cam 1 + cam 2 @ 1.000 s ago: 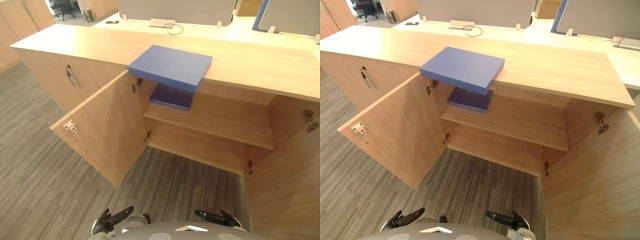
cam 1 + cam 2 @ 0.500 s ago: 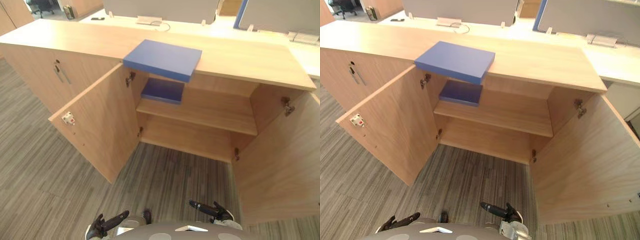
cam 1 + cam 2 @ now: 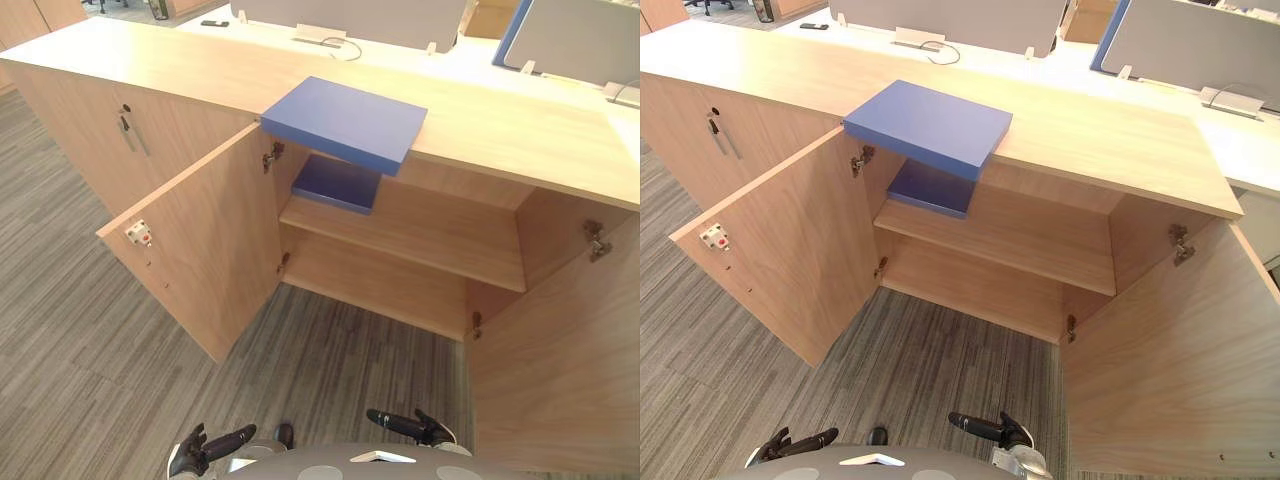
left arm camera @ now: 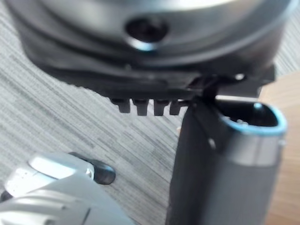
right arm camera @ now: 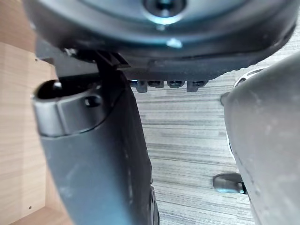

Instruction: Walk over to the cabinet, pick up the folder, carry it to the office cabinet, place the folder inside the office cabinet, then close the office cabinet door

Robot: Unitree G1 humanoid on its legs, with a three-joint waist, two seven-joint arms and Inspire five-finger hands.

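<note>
At the lower left, the left hand hangs low over the grey carpet floor, its fingers stretched out straight and holding nothing. Above it, the left door of the office cabinet stands swung wide open, with a small white latch on its inner face. A closed door with a handle lies further left along the same unit. The blue folder lies flat on the wooden worktop, just above the open compartment, with its near corner overhanging the front edge. Directly below it, a second blue folder lies on the left end of the inner shelf. The right hand is low at the bottom, its fingers also straight, loosely spread and empty. The right door stands open at the far right.
</note>
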